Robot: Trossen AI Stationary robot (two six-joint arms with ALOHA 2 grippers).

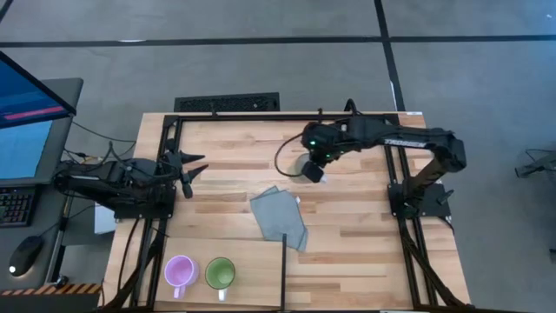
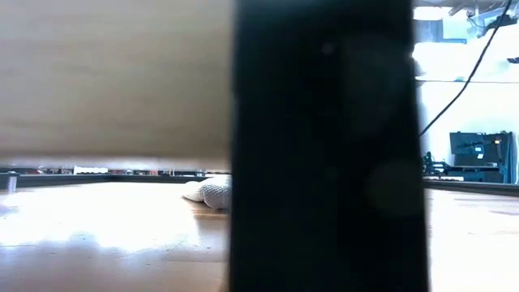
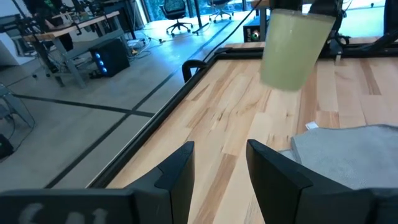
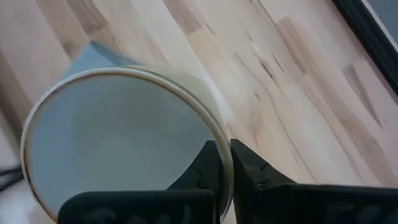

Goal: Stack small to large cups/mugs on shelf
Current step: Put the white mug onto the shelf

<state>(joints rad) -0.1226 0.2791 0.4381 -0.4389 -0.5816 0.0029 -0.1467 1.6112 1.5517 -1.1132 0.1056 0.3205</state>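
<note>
Overhead, right claw (image 4: 225, 163) clamped on plain cream mug (image 4: 118, 134) rim; left claw (image 3: 217, 168) apart.

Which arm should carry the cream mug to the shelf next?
Right. The right gripper is already pinched on the cream mug's rim, apparently lifted above the tabletop. The left gripper sits open at the left edge, holding nothing. The purple mug and green mug already stand on the shelf.

Grey folded cloth (image 1: 280, 217) lying mid tabletop (image 1: 347, 248); keyboard (image 1: 16, 207), mouse (image 1: 24, 254) and monitor (image 1: 26, 122) at left; office chairs (image 3: 176, 14) beyond
</note>
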